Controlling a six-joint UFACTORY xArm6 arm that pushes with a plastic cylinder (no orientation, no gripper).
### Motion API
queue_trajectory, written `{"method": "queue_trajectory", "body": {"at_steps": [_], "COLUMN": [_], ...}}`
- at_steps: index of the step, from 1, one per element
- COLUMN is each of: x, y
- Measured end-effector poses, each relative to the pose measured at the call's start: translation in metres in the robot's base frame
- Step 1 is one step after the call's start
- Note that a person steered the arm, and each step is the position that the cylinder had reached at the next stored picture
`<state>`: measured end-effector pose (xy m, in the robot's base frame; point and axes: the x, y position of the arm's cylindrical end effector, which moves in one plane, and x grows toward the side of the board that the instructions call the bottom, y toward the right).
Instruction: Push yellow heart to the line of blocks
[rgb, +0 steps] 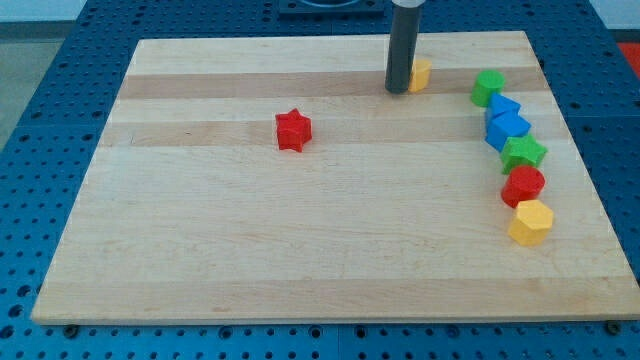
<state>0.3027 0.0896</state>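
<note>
No jaws on this rig, just a rod, so nothing grips. The tip (398, 91) touches the yellow heart (421, 73) on its left; the green block (488, 87) heading the line sits further right. The heart looks light, rigid and slidey, so push its flat side centrally or it'll spin off.

1. My tip (398, 90) sits near the board's (200, 250) top edge, touching the heart's (421, 73) left side.
2. Star (293, 131) lies left of centre.
3. Six-block line (513, 150) runs down the right edge, right of the heart.
</note>
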Motion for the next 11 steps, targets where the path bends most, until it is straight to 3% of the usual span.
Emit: {"method": "queue_trajectory", "body": {"at_steps": [4,7,11], "x": [-0.027,-0.075,-0.039], "y": [0.018,0.031,0.042]}}
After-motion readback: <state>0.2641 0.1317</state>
